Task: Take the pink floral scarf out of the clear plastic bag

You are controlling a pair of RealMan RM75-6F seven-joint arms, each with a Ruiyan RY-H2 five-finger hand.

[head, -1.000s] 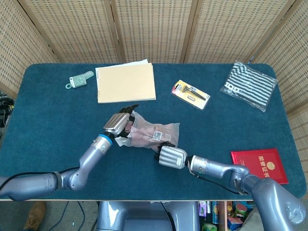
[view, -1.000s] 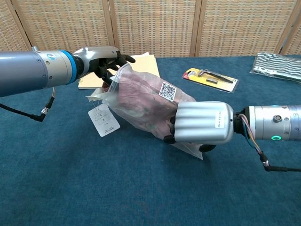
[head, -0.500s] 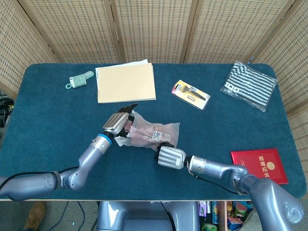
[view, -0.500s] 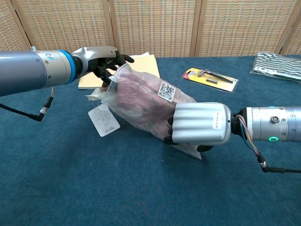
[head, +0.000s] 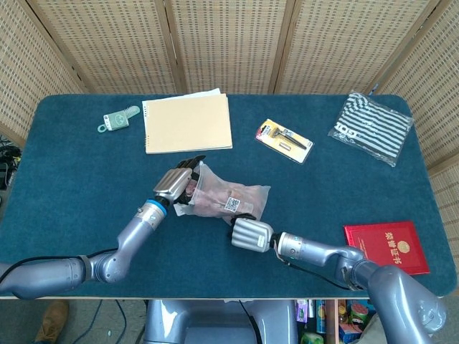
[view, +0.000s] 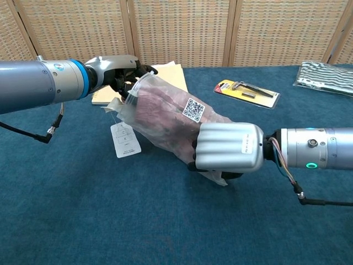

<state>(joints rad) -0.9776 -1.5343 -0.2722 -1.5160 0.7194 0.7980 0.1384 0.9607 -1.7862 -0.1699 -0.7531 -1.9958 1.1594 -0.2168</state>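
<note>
— Wicker screens [head: 229, 43] stand behind a blue-carpeted table [head: 72, 186]. What's on it, big things first?

— Far left, a tan notebook [head: 188, 123]; far right, a striped black-and-white packet [head: 371, 126]; near right, a red booklet [head: 388, 244]; between notebook and packet, a yellow card pack with a tool [head: 285, 140]; far left corner, a small green comb [head: 117, 120].

— And the clear plastic bag [view: 165, 118]?

— Near the middle, held between my two hands. It's crinkled and see-through, with a square code sticker on top and a white paper tag [view: 125, 140] hanging off its left end.

— The pink floral scarf [view: 160, 124]?

— Inside the bag, bunched up, dusky pink with a darker pattern showing through the film.

— Your left hand [view: 118, 72]?

— Its dark fingers pinch the bag's left, open end.

— Your right hand [view: 227, 147]?

— It's wrapped over the bag's right end, its silver back facing the chest camera, fingers curled under and clamped on the plastic.
</note>
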